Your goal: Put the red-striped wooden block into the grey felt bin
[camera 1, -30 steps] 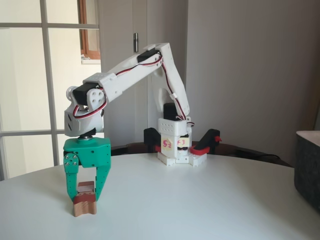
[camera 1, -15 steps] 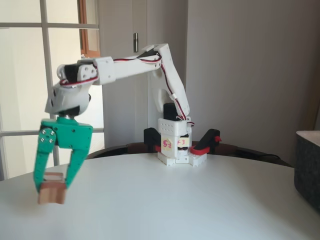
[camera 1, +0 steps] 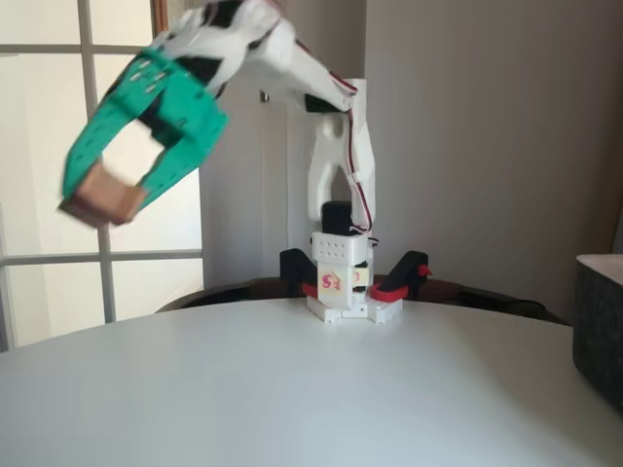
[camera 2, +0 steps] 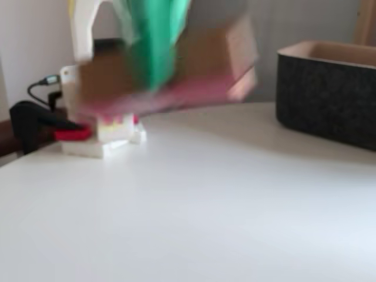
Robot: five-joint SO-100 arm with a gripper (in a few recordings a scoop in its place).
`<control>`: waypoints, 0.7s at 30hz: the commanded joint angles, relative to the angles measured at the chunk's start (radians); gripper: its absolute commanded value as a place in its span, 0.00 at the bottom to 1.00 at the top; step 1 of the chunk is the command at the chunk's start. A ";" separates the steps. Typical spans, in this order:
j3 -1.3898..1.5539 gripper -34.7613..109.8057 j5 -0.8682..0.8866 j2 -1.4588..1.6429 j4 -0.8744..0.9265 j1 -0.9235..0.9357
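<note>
The green gripper [camera 1: 102,199] is high above the table [camera 1: 292,389], at the upper left of a fixed view, its two fingers [camera 1: 180,161] slanting down to the left and pinching the block [camera 1: 100,199] between their tips. The block is blurred by motion; it shows as a brownish-pink box, well clear of the table top, and its striped band cannot be made out. The white arm [camera 1: 336,146] rises from its base [camera 1: 343,287] at the far middle of the table and bends over toward the left. Red-and-black clamps [camera 1: 404,275] hold the base at the table's far edge.

The bin [camera 1: 599,326] stands at the right edge of that view, well apart from the gripper, with its pale rim above dark fuzzy walls. Its inside is hidden from this side.

In another fixed view the gripper [camera 2: 154,41] and block [camera 2: 176,67] are a large smear across the upper middle, green over tan and pink, too blurred to tell how the fingers stand. The bin [camera 2: 329,97] sits on the right, on the table [camera 2: 188,205], its pale inner wall showing just under the rim; what lies deeper in it cannot be seen. The smeared block lies left of the bin, not over its opening. A clamp [camera 2: 41,120] and a black cable [camera 2: 41,85] show at the left.
</note>
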 commanded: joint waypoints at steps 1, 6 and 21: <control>-0.035 0.26 0.012 0.156 -0.025 -0.083; -0.035 0.25 0.038 0.245 -0.083 -0.291; -0.032 0.24 -0.100 0.184 -0.282 -0.882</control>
